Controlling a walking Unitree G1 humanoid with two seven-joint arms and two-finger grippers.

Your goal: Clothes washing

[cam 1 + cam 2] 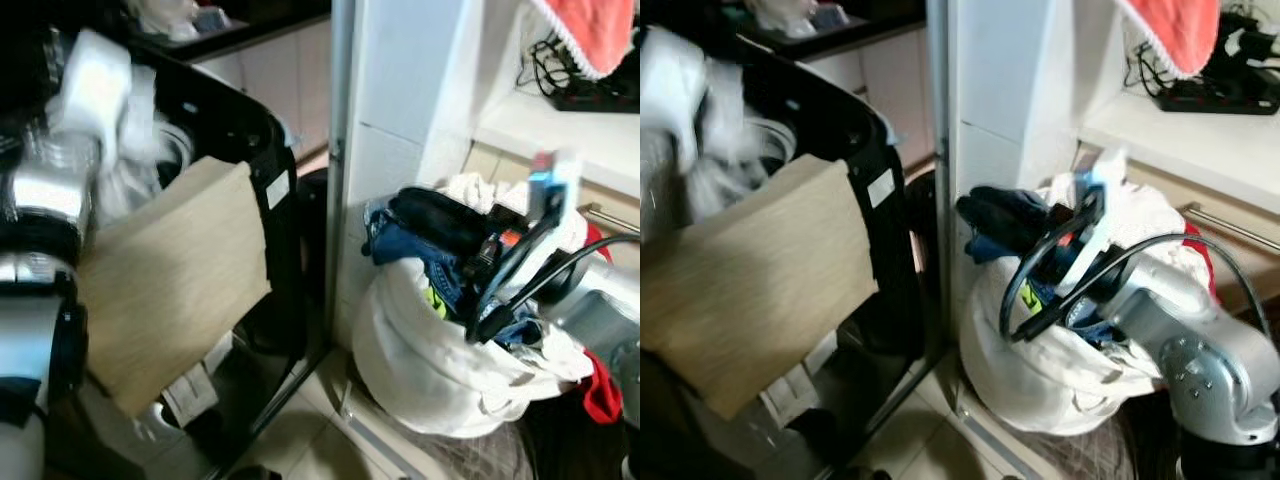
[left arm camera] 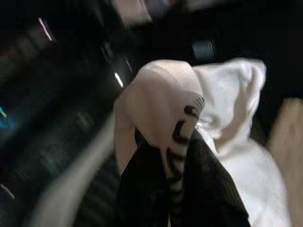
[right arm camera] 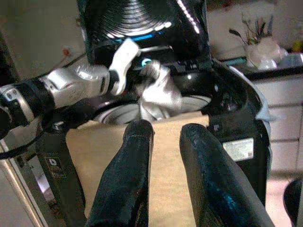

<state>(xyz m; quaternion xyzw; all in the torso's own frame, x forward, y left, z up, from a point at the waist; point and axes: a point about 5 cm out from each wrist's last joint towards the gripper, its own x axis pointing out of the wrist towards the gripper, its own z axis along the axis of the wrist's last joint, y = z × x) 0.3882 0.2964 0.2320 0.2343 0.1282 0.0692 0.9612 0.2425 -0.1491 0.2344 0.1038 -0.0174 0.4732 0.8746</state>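
A black top-loading washing machine [image 1: 272,150] stands open on the left, with a beige cloth [image 1: 170,280] draped over its front. Over the drum [image 3: 118,113], my left gripper [image 2: 175,156] is shut on a white garment with black stripes [image 2: 161,94]; the garment [image 3: 158,92] hangs from it above the opening. On the right, a white laundry bag [image 1: 430,370] is stuffed with clothes, among them dark blue jeans [image 1: 405,245]. My right gripper [image 1: 478,325] hovers just over the bag. A narrow gap separates its fingers [image 3: 137,156], and nothing is between them.
A white pillar [image 1: 400,120] separates the machine from the bag. Behind the bag, a counter [image 1: 560,130] carries cables, and an orange towel [image 1: 590,30] hangs above it. A red cloth [image 1: 603,390] lies beside the bag. Tiled floor [image 1: 300,430] runs in front.
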